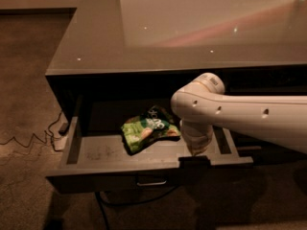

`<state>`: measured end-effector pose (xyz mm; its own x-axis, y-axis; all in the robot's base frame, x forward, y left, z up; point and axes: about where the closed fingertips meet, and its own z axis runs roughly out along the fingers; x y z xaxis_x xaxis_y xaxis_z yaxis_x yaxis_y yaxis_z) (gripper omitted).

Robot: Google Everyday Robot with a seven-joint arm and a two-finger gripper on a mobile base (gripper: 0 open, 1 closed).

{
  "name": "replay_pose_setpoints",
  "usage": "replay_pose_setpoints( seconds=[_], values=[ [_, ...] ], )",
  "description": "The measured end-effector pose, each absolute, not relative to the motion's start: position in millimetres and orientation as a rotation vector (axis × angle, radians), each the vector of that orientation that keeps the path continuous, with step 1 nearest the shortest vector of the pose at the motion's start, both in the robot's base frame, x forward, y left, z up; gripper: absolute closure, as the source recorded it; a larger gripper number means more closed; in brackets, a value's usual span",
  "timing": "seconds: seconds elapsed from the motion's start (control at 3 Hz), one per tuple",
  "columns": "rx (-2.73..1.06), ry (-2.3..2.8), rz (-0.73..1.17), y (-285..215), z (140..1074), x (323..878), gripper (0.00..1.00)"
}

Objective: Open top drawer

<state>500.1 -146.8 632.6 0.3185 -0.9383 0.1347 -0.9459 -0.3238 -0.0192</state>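
The claw [194,161] was the hardest part for us to read. Only a pale tip showed at the end of the white arm [249,116], close to the front rim of the top drawer [98,152], right of centre. We could not tell whether it was apart, together or clamped on that rim.

The arm was cut off at the right edge of the view. Its wrist stood just right of a green snack bag [146,133], whose print we could not make out. The drawer stood pulled well out from under the glossy tabletop [192,28], with its grey tray exposed and the bag lying near the middle. Behind the tray, the cavity was too dark for us to see into. The front panel fell in shadow, and only its bar handle [151,182] showed faintly, below and left of the claw.

The arm ran roughly level from the right and bent at a rounded joint just below the tabletop's edge. From there it turned straight down, and its short wrist section pointed into the drawer's front right part.

On the carpet [29,80] to the left, a thin cable [26,140] wriggled toward a small pale object by the drawer's corner, which we could not identify.
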Motion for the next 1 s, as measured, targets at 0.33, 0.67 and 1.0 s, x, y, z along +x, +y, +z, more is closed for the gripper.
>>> replay_pose_setpoints(
  seconds=[0.33,0.67,1.0],
  values=[
    [2.499,-1.787,0.187,-146.7,633.1,500.1,1.00],
    [2.447,-1.718,0.173,-153.1,631.2,474.5,1.00],
    [2.447,-1.718,0.173,-153.0,632.3,475.0,1.00]
  ],
)
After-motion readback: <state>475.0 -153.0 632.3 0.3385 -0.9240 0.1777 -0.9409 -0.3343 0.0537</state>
